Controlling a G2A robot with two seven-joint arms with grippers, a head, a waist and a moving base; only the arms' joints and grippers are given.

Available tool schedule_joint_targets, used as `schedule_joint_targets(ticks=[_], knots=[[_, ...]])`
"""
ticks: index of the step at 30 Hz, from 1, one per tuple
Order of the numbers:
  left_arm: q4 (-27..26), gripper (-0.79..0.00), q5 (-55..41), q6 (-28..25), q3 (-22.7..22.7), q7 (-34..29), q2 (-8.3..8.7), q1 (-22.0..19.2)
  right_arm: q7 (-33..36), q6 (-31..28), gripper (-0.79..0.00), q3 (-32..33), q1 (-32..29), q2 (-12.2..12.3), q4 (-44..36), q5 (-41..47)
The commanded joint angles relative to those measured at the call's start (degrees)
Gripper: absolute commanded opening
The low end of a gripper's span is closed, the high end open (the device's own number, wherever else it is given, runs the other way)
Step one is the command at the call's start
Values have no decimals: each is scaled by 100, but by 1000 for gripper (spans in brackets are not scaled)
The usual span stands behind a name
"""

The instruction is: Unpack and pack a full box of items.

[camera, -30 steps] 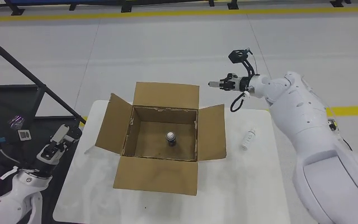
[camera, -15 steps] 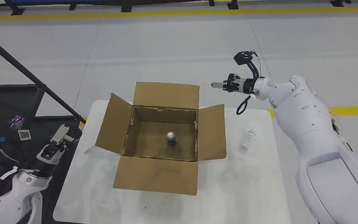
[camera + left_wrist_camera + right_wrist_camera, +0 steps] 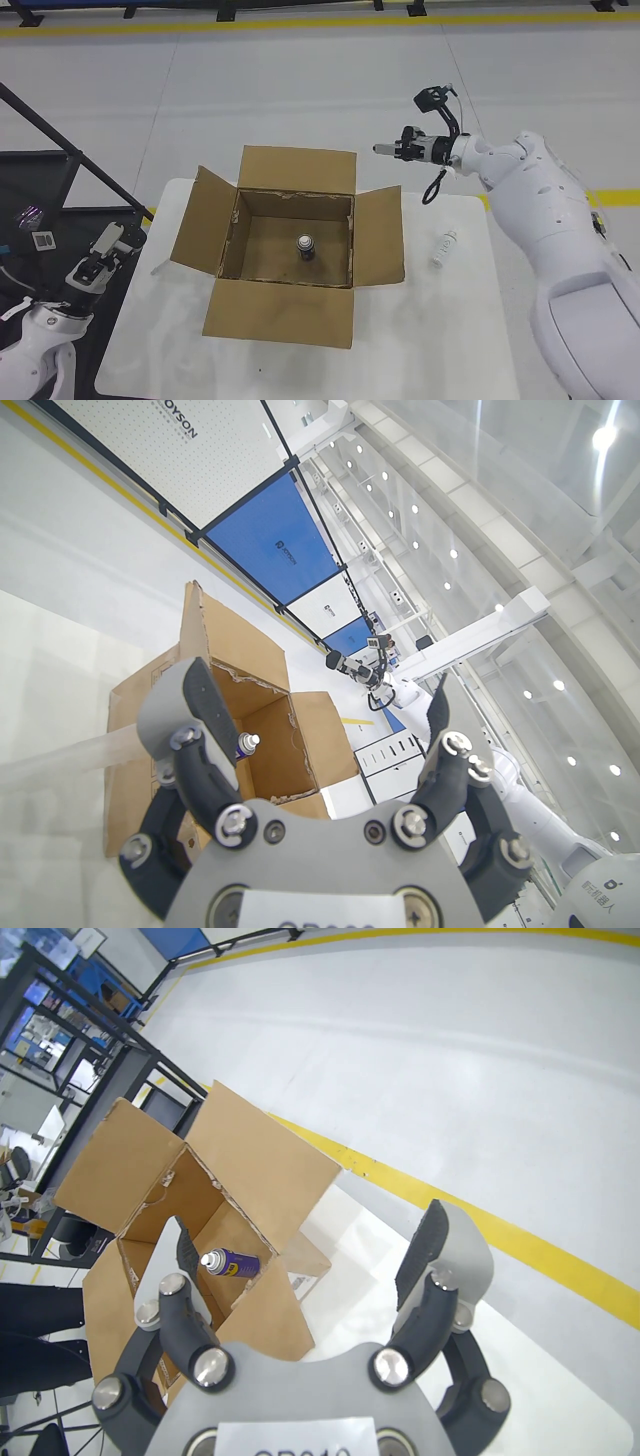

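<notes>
Right gripper (image 3: 390, 151), jaws wide, hangs past the far corner of the box (image 3: 297, 168); best to drop straight onto the upright can (image 3: 306, 246), clear of the flaps (image 3: 380, 235).

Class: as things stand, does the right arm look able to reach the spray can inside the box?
Probably yes: the box has open flaps, nothing covers the spray can, and the right gripper is open and empty.

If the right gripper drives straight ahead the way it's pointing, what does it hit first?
Most likely an open flap of the cardboard box: the right gripper points toward it, though depth is unclear.
</notes>
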Motion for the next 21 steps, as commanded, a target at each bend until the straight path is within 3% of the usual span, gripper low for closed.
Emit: schedule_joint_targets(ticks=[1, 7, 12, 17, 21], knots=[[0, 0, 0, 0, 0, 0, 0, 0, 57, -310, 0, 17, 44, 55, -198, -1], [0, 0, 0, 0, 0, 0, 0, 0, 371, -578, 0, 127, -129, 222, -879, 148], [0, 0, 0, 0, 0, 0, 0, 0, 774, -246, 0, 300, -633, 468, -1954, 335], [0, 0, 0, 0, 0, 0, 0, 0, 1287, 799, 0, 897, -1597, 1000, -4138, 310], [0, 0, 0, 0, 0, 0, 0, 0, 1811, 2104, 0, 1926, -2961, 1526, -6566, 15]])
